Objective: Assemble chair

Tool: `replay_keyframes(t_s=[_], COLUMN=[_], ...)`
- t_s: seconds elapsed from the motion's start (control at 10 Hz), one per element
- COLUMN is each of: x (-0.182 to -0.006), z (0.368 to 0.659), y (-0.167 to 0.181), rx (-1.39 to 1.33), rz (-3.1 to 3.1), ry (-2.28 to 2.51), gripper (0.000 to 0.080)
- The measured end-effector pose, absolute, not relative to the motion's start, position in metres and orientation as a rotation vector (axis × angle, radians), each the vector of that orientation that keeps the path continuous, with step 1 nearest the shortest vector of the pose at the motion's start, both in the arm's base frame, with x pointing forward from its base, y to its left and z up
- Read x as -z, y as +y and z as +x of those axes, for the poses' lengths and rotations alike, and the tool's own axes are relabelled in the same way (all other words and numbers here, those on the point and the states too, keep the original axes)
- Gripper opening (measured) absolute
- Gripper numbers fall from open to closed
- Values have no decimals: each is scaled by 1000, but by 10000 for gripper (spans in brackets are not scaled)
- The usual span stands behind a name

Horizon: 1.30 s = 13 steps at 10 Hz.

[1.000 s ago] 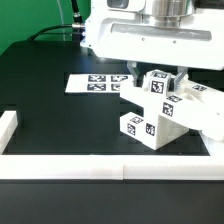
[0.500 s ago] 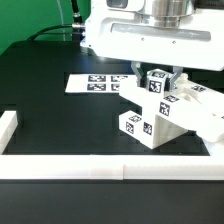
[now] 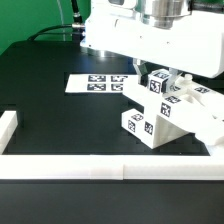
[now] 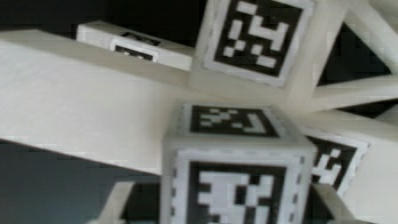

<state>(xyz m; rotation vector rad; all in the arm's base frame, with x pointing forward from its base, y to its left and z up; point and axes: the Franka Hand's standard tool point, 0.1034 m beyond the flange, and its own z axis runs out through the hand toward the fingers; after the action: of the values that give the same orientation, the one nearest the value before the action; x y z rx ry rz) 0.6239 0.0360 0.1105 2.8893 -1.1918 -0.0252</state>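
The arm (image 3: 160, 35) fills the upper right of the exterior view: a broad white housing under a grey metal cylinder. A black cable (image 3: 74, 12) trails at upper left.

The wrist view is filled by white chair parts (image 4: 107, 100) seen very close. A square-ended block (image 4: 231, 165) stands nearest, with a black-and-white tag on its top face and a larger one on the face below. Behind it another block (image 4: 262, 40) carries a tag. Slanted white bars (image 4: 347, 95) cross beside them. The black table (image 4: 45, 185) shows in one corner.
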Motion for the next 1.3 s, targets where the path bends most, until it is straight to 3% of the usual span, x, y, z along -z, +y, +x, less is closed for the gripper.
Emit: replay_keyframes(t_s=[1.3], x=[-111], z=[627], y=[35], rx=[-26], rz=[2062], ry=[-2365], gripper=[285])
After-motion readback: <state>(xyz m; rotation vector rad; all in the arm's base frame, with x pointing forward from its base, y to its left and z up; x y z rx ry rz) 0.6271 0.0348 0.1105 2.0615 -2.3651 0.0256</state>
